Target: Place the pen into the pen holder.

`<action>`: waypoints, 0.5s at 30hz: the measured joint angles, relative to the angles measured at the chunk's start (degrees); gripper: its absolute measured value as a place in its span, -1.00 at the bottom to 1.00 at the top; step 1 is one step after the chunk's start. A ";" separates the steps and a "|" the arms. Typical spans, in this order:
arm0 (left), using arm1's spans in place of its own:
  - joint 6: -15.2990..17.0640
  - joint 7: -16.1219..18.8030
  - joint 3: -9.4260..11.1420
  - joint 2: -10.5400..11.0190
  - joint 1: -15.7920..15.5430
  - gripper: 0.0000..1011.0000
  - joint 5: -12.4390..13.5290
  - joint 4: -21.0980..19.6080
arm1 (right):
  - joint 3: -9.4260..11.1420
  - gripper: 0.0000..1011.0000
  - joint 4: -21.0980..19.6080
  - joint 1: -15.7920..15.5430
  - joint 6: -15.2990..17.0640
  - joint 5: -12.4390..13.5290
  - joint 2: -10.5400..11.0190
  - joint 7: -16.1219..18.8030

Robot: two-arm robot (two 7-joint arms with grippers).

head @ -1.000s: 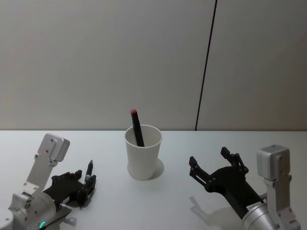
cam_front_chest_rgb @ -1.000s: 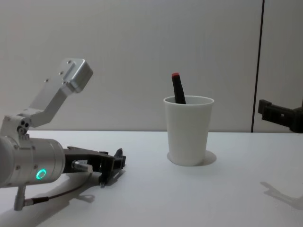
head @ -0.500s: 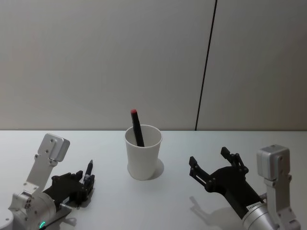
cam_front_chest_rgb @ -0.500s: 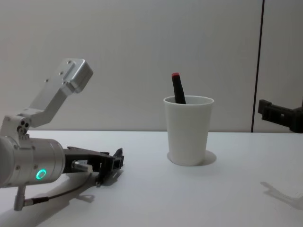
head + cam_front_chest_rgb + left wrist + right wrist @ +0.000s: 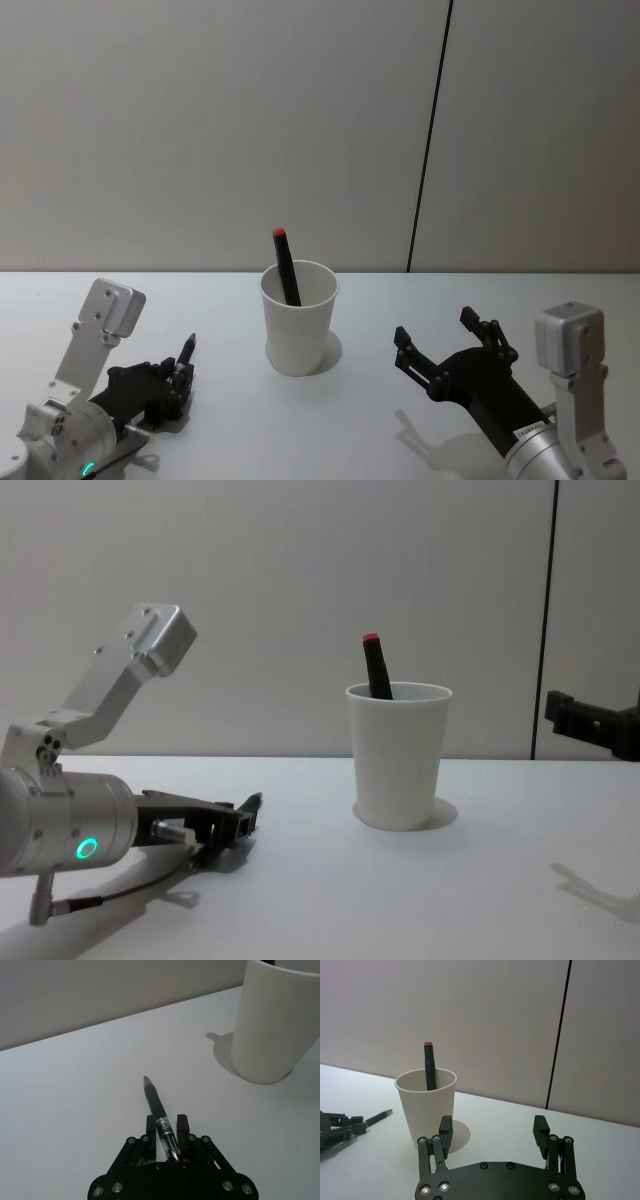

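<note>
A dark pen (image 5: 187, 352) lies low on the white table at the left, its tip pointing toward the back wall. My left gripper (image 5: 178, 385) is partly closed around its rear half; the fingers (image 5: 151, 1124) flank the pen barrel (image 5: 154, 1100) closely. The pen holder (image 5: 298, 335), a white paper cup, stands upright at the table's middle, to the right of and beyond the pen (image 5: 253, 802). A black marker with a red cap (image 5: 285, 262) leans inside it. My right gripper (image 5: 434, 327) hovers open above the table to the right of the cup (image 5: 430, 1110), holding nothing.
The white table (image 5: 360, 440) runs back to a plain grey wall with a dark vertical seam (image 5: 430, 140). There is free table surface between the left gripper (image 5: 240, 822) and the cup (image 5: 398, 755), and in front of the cup.
My left gripper has stayed in place at the pen and its fingers have drawn in around it. The right arm, cup and marker have not moved.
</note>
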 joint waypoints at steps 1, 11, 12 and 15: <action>0.00 0.00 0.01 0.00 0.00 -0.51 0.00 0.00 | 0.00 0.98 0.00 0.00 0.00 0.00 0.00 0.00; 0.00 0.00 0.00 0.00 0.00 -0.64 0.00 0.00 | 0.00 0.98 0.00 0.00 0.00 0.00 0.00 0.00; 0.00 0.00 0.00 0.00 0.00 -0.65 0.00 0.00 | 0.00 0.98 0.00 0.00 0.00 0.00 0.00 0.00; 0.00 0.00 0.00 0.00 0.00 -0.70 0.00 0.00 | 0.00 0.98 0.00 0.00 0.00 0.00 0.00 0.00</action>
